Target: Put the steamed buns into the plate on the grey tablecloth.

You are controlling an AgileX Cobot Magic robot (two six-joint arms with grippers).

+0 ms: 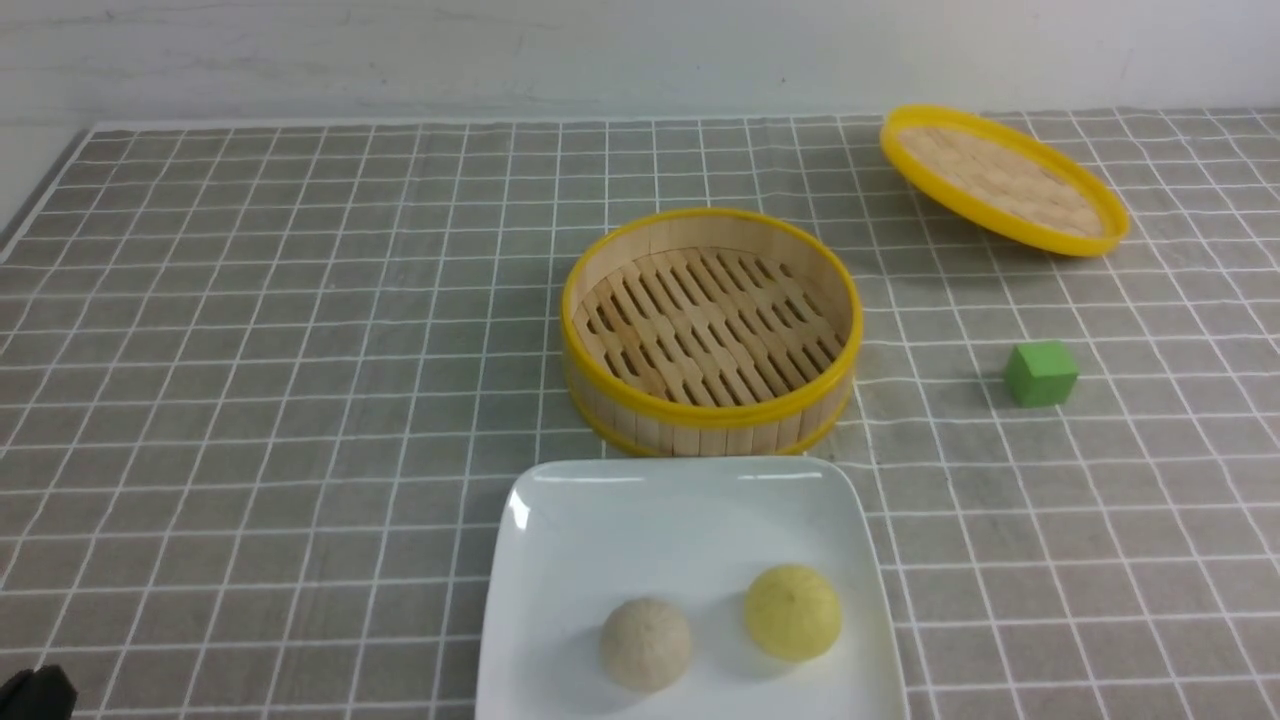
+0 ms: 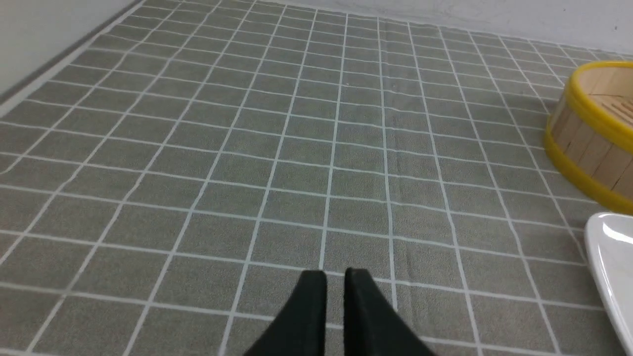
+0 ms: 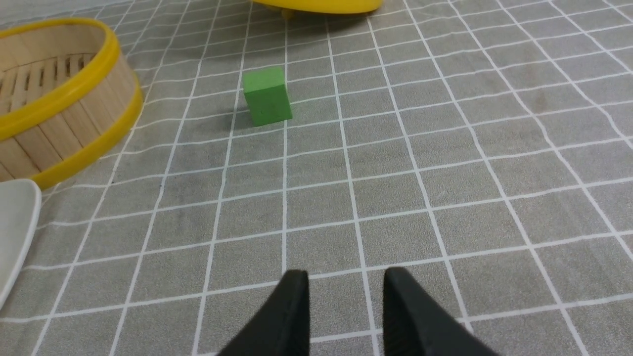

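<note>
Starting at the left of the front view, the left gripper (image 2: 335, 282) is hovering low over bare grey tablecloth (image 1: 250, 350), its fingers nearly together with only a thin slit between them and nothing held. Moving rightward, the plate (image 1: 560, 520) is sitting at six o'clock from the steamer basket (image 1: 710, 330), their edges almost meeting, and the basket is standing empty. Both steamed buns are already resting on the plate: the beige bun (image 1: 645, 643) and, just beside it at about two o'clock, the yellow bun (image 1: 793, 611), not touching. The task is looking finished.

Further right, the green cube (image 1: 1041, 373) is sitting at three o'clock from the basket, and the woven lid (image 1: 1003, 180) is lying tilted at two o'clock. The right gripper (image 3: 346, 291) is hanging over open cloth with its fingers apart and empty, the cube ahead of it.

Should a bun need shifting, it is probably going to feel light and soft, denting under pressure; pinching gently across the widest part of the dome, below the pleats, is looking safest.
</note>
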